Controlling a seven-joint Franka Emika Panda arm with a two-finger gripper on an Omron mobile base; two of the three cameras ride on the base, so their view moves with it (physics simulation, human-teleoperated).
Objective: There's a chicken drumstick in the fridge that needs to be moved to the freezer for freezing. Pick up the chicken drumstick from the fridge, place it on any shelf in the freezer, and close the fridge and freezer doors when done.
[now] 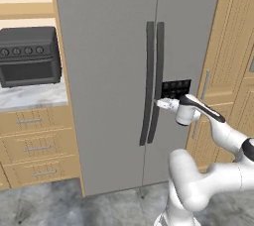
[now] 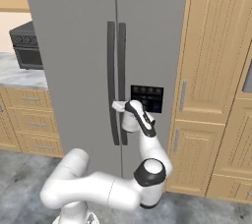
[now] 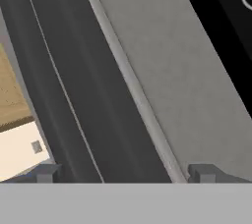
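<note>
The tall grey unit stands with both doors shut. The wide fridge door point(image 1: 104, 81) point(image 2: 69, 61) is on the left, and the narrower freezer door point(image 1: 191, 36) point(image 2: 152, 36) carries a dark dispenser panel point(image 1: 176, 88) point(image 2: 146, 98) point(image 3: 231, 36). Two dark vertical bar handles point(image 1: 154, 81) point(image 2: 116, 80) run side by side down the middle seam. My gripper point(image 1: 161, 104) point(image 2: 118, 106) point(image 3: 123, 173) is open at these handles, just below mid-height and left of the dispenser. In the hand view, dark handle bar point(image 3: 74, 70) lies between the spread fingertips point(image 3: 47, 172). The chicken drumstick and the shelf are hidden behind the shut doors.
A dark oven-like appliance point(image 1: 30, 54) point(image 2: 24, 46) sits on a marble counter point(image 1: 30, 96) left of the unit, above wooden drawers point(image 1: 37, 145). Tall wooden cabinets point(image 1: 228, 71) point(image 2: 216, 80) flank the unit on the right. The floor point(image 1: 49, 205) below is grey.
</note>
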